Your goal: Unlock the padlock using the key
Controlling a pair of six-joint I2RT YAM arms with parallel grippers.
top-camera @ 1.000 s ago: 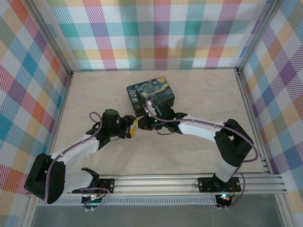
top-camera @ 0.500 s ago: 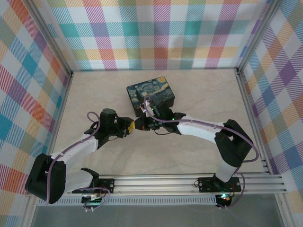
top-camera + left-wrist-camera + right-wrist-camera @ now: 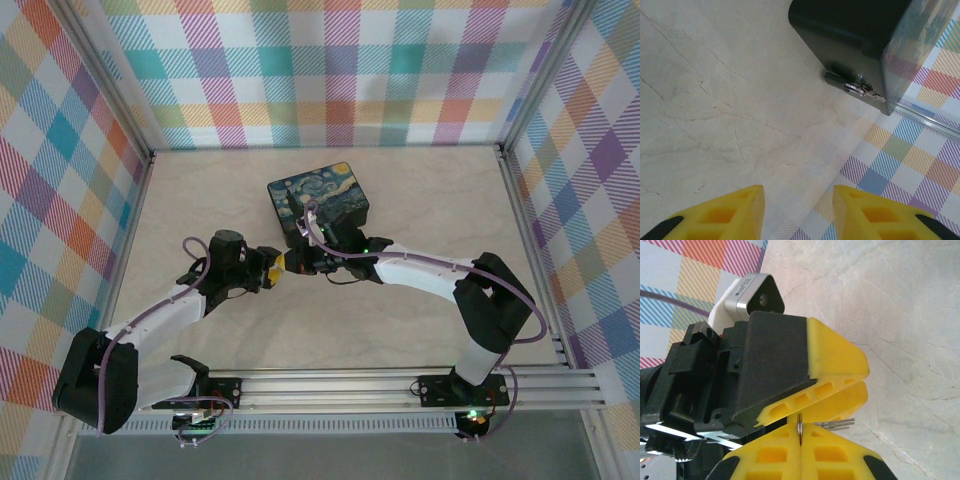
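Right claw (image 3: 800, 440) pinched tight on thin metal key (image 3: 799, 421); left claw (image 3: 799, 200) partly open, empty, above mid-tabletop (image 3: 715, 100).

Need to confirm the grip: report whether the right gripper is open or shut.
Shut. On the right gripper the yellow fingers press together, pinching a thin metal piece between them.

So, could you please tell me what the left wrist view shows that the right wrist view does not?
Left wrist: a corner of the dark tin, with a small metal latch low on its side. Right wrist: the right gripper shut on a thin metal piece, perhaps the key. Both: the yellow fingers of the left gripper, the marble table and the plaid wall.
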